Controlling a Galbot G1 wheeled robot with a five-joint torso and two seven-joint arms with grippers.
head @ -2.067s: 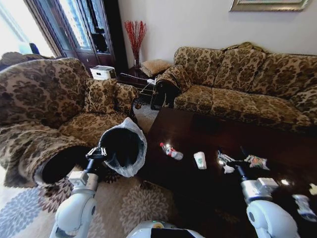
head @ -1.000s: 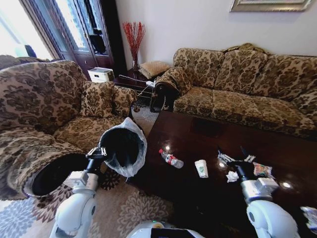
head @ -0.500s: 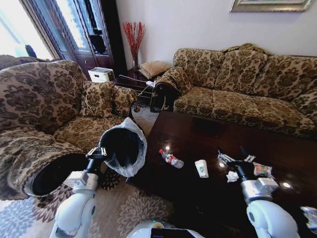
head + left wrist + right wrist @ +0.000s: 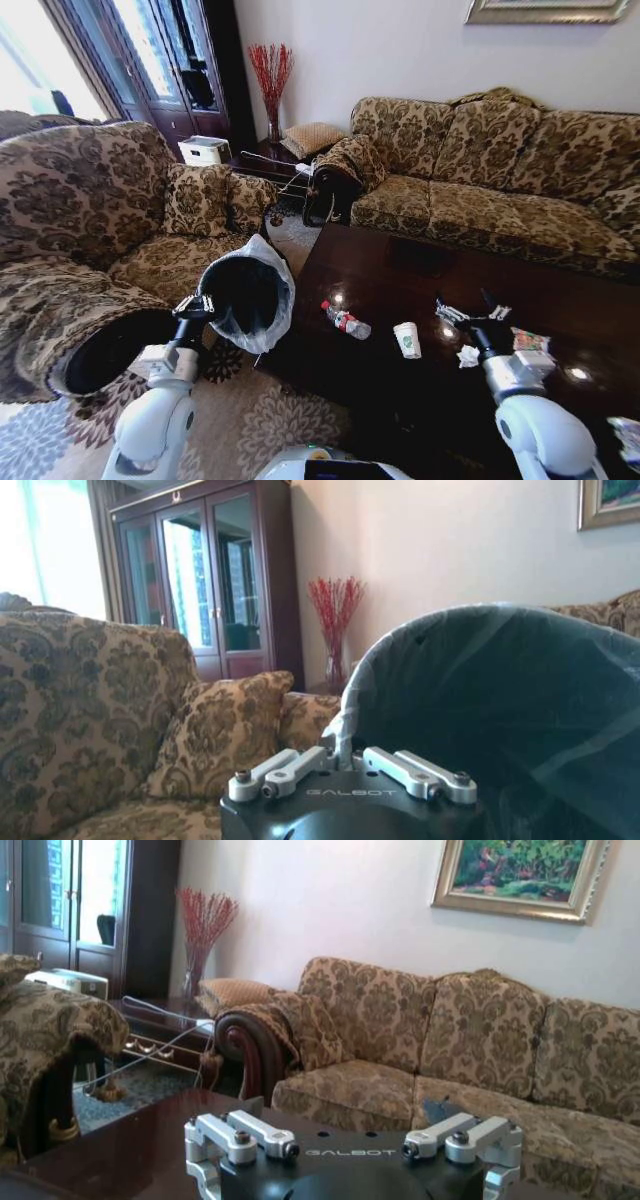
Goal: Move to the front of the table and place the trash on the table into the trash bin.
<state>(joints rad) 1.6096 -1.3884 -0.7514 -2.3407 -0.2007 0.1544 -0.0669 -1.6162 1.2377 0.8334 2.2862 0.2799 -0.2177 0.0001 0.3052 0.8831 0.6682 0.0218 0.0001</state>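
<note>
Your left gripper (image 4: 197, 305): fingers clenched on the rim of the trash bin (image 4: 248, 293), held tilted over the rug, just beside the table's near-left corner.
Your right gripper (image 4: 468, 312): fingers spread wide and released, hovering over the table (image 4: 420, 270).
Trash on the table: clear bottle (image 4: 345, 321), white cup (image 4: 406, 339), paper wad (image 4: 468, 356) just beside your right gripper, colourful wrapper (image 4: 530, 340) beyond it
</note>
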